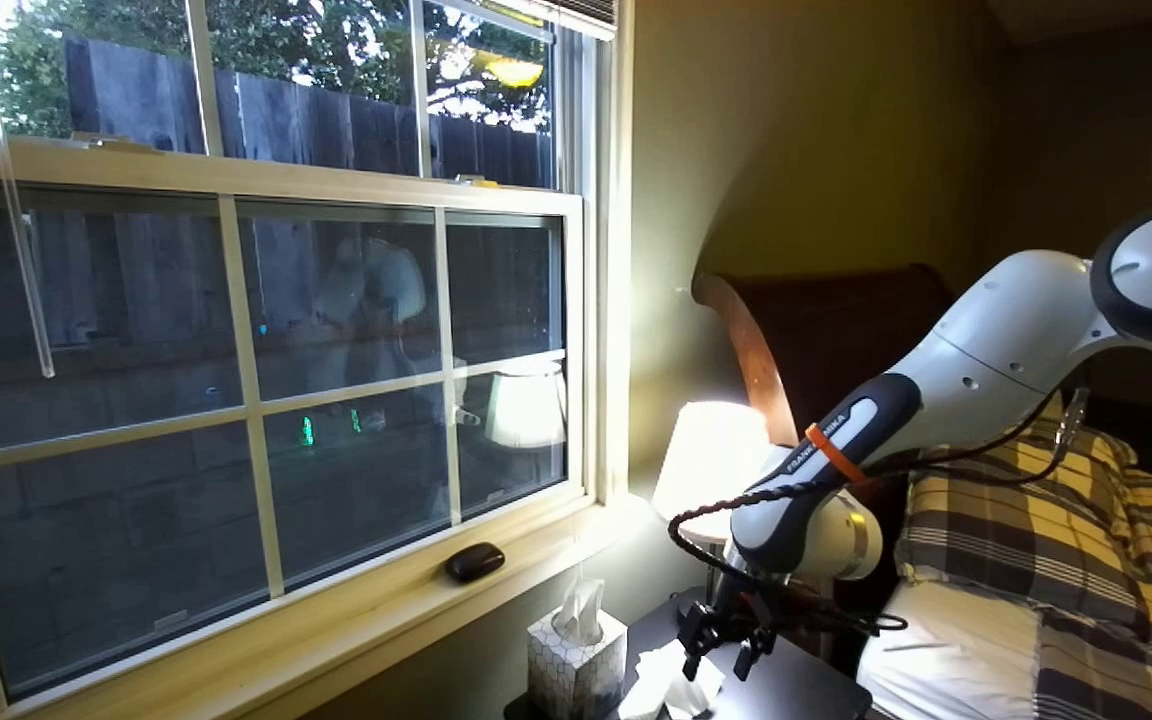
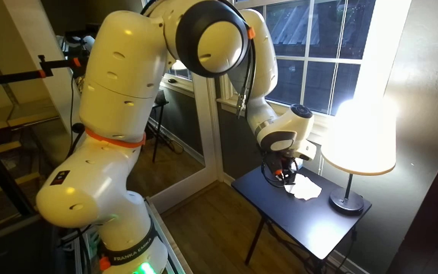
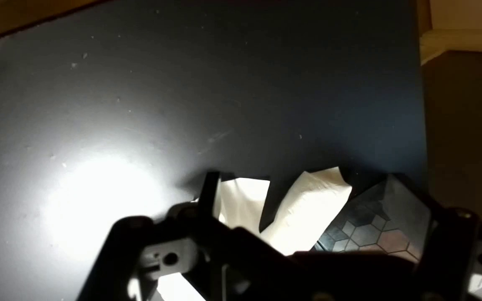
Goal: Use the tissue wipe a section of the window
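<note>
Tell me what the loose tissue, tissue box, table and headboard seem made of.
Loose tissue: probably thin matte paper, from its soft folds.
Tissue box: likely cardboard, going by its flat, printed sides; finish unclear.
Table: semi-gloss, given the bright glare on its dark top; laminate or painted board, I can't tell.
Headboard: apparently wood with some polish, judging by its reddish-brown edge.

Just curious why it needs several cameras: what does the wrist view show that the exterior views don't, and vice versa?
Only the wrist view: pale specks and faint scratches on the dark tabletop.
Only the exterior views: the window, the glowing lamp and the white arm.
Shared: that tabletop, the loose tissue lying on it and the open claw.
</note>
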`<state>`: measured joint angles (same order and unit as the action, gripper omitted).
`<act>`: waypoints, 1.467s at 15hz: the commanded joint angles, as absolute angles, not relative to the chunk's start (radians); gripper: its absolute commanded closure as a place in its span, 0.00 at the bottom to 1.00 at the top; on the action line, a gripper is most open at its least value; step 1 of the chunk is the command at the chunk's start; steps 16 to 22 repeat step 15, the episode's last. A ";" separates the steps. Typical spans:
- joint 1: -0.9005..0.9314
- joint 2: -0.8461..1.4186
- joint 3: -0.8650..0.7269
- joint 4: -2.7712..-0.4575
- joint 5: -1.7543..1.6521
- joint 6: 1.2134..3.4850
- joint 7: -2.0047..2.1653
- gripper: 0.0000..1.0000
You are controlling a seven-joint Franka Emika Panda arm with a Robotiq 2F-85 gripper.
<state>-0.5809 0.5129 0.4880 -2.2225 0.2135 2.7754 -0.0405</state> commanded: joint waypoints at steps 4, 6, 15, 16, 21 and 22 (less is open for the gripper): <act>-0.138 0.281 0.165 -2.276 0.069 2.607 0.038 0.00; -0.035 0.245 0.109 -2.276 -0.037 2.557 0.081 0.00; 0.035 0.268 0.116 -2.242 -0.037 2.618 -0.018 0.00; 0.035 0.268 0.116 -2.242 -0.037 2.618 -0.018 0.00; 0.035 0.268 0.116 -2.242 -0.037 2.618 -0.018 0.00; 0.035 0.268 0.116 -2.242 -0.037 2.618 -0.018 0.00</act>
